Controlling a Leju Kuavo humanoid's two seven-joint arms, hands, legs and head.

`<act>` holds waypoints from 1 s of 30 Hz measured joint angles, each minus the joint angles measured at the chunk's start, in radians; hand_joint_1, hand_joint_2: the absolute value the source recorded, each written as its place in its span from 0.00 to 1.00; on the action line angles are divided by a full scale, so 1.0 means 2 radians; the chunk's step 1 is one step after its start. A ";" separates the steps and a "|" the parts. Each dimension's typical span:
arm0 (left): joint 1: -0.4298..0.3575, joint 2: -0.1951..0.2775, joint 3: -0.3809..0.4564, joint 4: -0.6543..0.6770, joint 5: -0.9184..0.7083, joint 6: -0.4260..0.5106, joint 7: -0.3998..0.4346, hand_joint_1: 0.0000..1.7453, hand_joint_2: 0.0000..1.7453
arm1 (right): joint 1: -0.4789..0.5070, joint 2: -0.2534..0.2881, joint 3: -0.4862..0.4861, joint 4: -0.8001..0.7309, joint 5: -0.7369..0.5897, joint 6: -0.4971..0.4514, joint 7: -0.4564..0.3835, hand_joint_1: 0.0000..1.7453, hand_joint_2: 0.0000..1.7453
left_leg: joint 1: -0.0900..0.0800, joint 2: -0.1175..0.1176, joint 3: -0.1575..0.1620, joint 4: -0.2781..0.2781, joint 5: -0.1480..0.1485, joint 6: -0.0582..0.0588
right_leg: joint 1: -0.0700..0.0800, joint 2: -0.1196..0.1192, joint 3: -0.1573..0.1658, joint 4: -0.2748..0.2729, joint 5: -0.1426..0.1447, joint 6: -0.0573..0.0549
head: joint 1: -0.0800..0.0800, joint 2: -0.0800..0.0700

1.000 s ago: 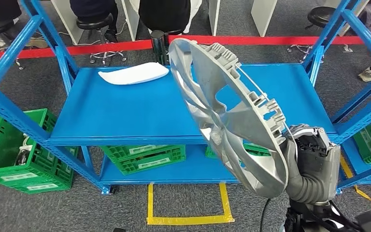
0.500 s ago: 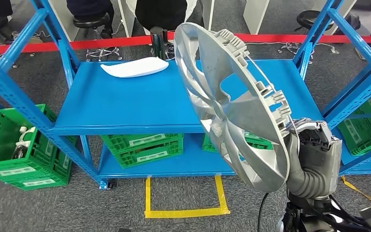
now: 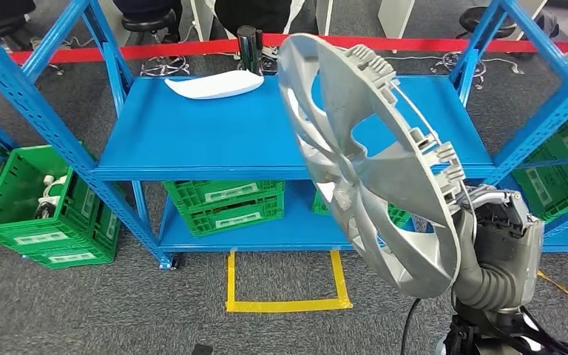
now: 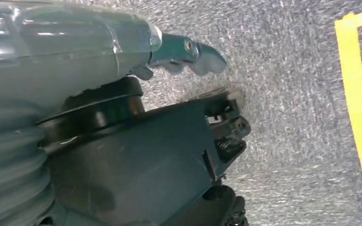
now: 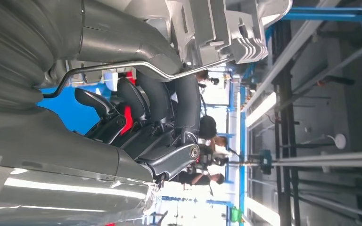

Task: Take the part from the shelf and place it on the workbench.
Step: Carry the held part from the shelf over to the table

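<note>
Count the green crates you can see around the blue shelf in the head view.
At least 7: two stacked on the floor at far left, one more at the very left edge, two stacked under the shelf's middle, one partly hidden behind the wheel cover, one at far right. Others may be hidden.

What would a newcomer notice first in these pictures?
The big silver wheel cover, held up edge-on by the right hand, right of centre in the head view. Behind it stands a blue shelf with a white part at its back and green crates underneath.
</note>
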 joint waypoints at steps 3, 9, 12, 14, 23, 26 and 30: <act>0.000 0.001 0.000 0.001 0.001 0.000 0.003 0.00 1.00 | 0.000 0.000 0.000 0.000 -0.002 0.000 -0.002 1.00 1.00 | 0.004 -0.002 -0.020 0.063 -0.066 -0.010 | -0.002 -0.002 -0.018 0.000 0.016 -0.006 | -0.007 0.000; -0.001 0.004 0.000 0.002 0.006 0.004 0.005 0.00 1.00 | -0.001 0.001 0.001 0.005 -0.010 0.007 -0.009 1.00 1.00 | 0.015 -0.003 0.029 0.086 -0.058 -0.019 | -0.003 -0.005 -0.068 0.019 0.041 0.001 | -0.016 0.000; -0.004 0.006 0.000 0.002 0.011 0.009 -0.004 0.00 1.00 | -0.005 0.002 0.001 0.008 -0.027 0.018 -0.025 1.00 1.00 | 0.014 -0.004 0.088 -0.002 -0.069 -0.014 | -0.003 -0.005 -0.081 0.031 0.049 0.009 | -0.018 0.000; -0.004 0.007 0.000 0.002 0.014 0.010 -0.008 0.00 1.00 | -0.008 0.005 0.001 0.013 -0.040 0.024 -0.040 1.00 1.00 | 0.014 -0.005 0.087 -0.013 -0.071 -0.007 | -0.004 -0.005 -0.086 0.032 0.056 0.015 | -0.017 0.000; -0.003 0.015 0.000 0.002 0.013 0.012 -0.009 0.00 1.00 | -0.005 0.016 0.001 0.035 -0.067 0.028 -0.075 1.00 1.00 | 0.003 -0.002 0.023 -0.010 -0.019 0.015 | -0.004 -0.001 -0.082 0.155 -0.025 0.016 | 0.002 0.000; -0.003 0.016 0.000 0.002 0.011 0.013 -0.009 0.00 1.00 | -0.005 0.019 0.001 0.042 -0.070 0.030 -0.079 1.00 1.00 | -0.001 -0.001 0.008 -0.008 -0.004 0.012 | 0.004 0.000 -0.005 0.049 -0.007 0.001 | 0.003 0.000; -0.003 0.019 0.000 0.002 0.010 0.013 -0.010 0.00 1.00 | -0.006 0.023 0.001 0.051 -0.073 0.031 -0.085 1.00 1.00 | -0.003 0.003 -0.006 -0.006 0.009 0.004 | 0.007 0.000 0.012 -0.004 -0.007 -0.006 | 0.002 0.000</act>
